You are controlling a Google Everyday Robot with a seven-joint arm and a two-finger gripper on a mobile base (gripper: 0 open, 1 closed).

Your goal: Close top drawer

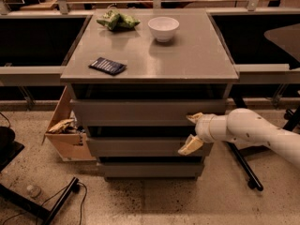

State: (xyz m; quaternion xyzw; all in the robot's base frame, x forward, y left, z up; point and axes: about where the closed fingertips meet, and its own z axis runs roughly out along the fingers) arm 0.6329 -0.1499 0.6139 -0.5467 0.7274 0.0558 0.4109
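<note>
Drawer: we find the top drawer (140, 110) directly under the cabinet's grey top (187, 60), uppermost of three grey fronts. Its flat front stands a little proud of that top, with a dark gap showing above it, so we judge it not fully home.

Gripper: our gripper (193, 132) sits at the right end of the cabinet front, just below the top drawer's lower right corner. One tan finger (195, 118) touches or nearly touches that corner; the other (190, 146) hangs lower, over the middle drawer (136, 145).

Claw state: spread wide, holding nothing.

Arm: our white arm (255, 130) reaches in from the right of the cabinet, roughly level with the seam between top and middle drawers.

Step in hand: closing push, we think; contact on the front looks made or about to be made.

Next move: we judge it calls for a straight shove into the cabinet, with the fingers raised onto the top drawer's face, not the middle one's.

On the cabinet top: white bowl (163, 28), green bag (116, 20), dark flat packet (108, 65).

Left of the cabinet: wooden box (65, 132) on the floor, crumpled wrappers inside.
</note>
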